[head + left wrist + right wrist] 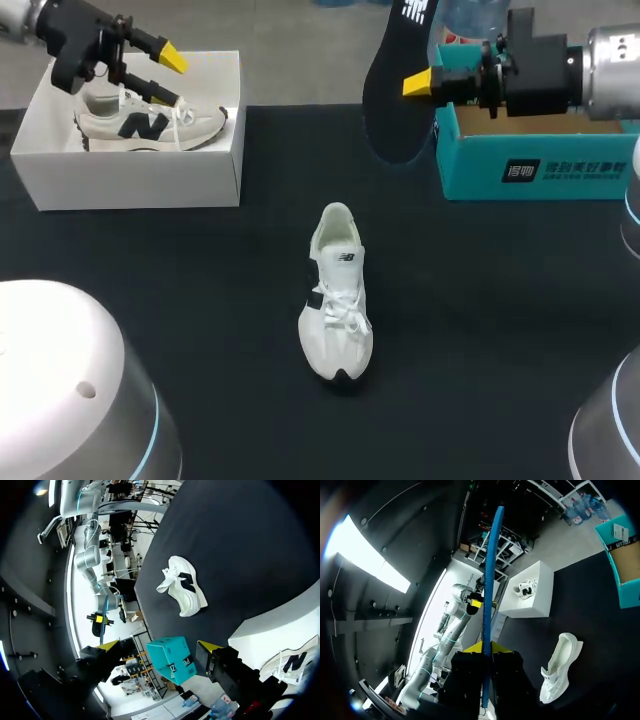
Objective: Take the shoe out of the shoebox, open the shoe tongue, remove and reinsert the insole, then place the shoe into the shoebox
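The white shoe (337,295) stands on its sole in the middle of the black table (500,330). Its dark toe points toward the robot and its open heel end points away. Nothing touches it. The laces lie loose on top. In the left wrist view the shoe (182,585) lies far ahead of the fingers. In the right wrist view it (560,667) lies down on the table, off to one side of the fingers.

The black insole (390,100) is out of the shoe. It hangs in the air past the shoe, near the far edge of the table. The right gripper (420,80) pinches it tight at its edge. From the right wrist, the insole (488,605) looks like a thin strip standing up between the two yellow tips of the right gripper (487,647).

A teal box (530,165) sits under the right arm, at the far right of the table.

At the far left sits the white shoebox (130,175). A second shoe (150,122) lies in it on its side. The left gripper (170,77) hangs over this box with its fingers spread wide and nothing in them. The left wrist view shows the left gripper (157,647) spread the same way.
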### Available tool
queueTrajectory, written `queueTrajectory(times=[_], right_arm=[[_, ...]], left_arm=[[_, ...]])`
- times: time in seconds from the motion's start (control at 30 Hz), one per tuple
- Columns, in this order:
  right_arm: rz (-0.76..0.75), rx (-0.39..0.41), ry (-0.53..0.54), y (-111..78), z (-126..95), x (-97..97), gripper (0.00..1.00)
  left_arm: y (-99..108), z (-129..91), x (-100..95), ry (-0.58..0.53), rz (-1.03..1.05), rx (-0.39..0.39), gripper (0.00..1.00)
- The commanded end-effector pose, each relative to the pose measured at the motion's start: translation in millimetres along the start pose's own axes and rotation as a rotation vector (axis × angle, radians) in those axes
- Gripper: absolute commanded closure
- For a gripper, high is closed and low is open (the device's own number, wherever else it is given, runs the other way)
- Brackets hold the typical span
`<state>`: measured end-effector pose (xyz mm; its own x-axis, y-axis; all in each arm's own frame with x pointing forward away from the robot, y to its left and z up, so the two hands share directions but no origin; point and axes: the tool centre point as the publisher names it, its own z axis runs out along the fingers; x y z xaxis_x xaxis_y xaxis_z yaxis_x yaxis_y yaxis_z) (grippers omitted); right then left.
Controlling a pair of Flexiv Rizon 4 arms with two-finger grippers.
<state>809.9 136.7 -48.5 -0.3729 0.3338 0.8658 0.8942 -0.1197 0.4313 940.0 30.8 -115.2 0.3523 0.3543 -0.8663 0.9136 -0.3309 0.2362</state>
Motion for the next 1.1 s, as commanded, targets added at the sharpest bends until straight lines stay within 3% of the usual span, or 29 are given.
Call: queueTrajectory(times=[0.03, 0.33, 0.9, 1.1], right_arm=[[-0.017, 0.003, -0.006, 4.1, 6.7, -1.7, 1.0], [-0.105, -0.035, -0.042, 9.9, 10.0, -0.3, 1.0], [-0.105, -0.035, -0.042, 9.9, 10.0, -0.3, 1.0], [-0.255, -0.125, 0.029, 26.3, 25.6, -31.7, 1.0]], left_arm=[[1.8, -1.8, -1.0, 0.007, 0.011, -0.001, 0.0], [1.8, -1.8, -1.0, 0.007, 0.011, -0.001, 0.0], [1.8, -1.8, -1.0, 0.007, 0.011, -0.001, 0.0], [1.8, -1.8, -1.0, 0.007, 0.011, -0.001, 0.0]])
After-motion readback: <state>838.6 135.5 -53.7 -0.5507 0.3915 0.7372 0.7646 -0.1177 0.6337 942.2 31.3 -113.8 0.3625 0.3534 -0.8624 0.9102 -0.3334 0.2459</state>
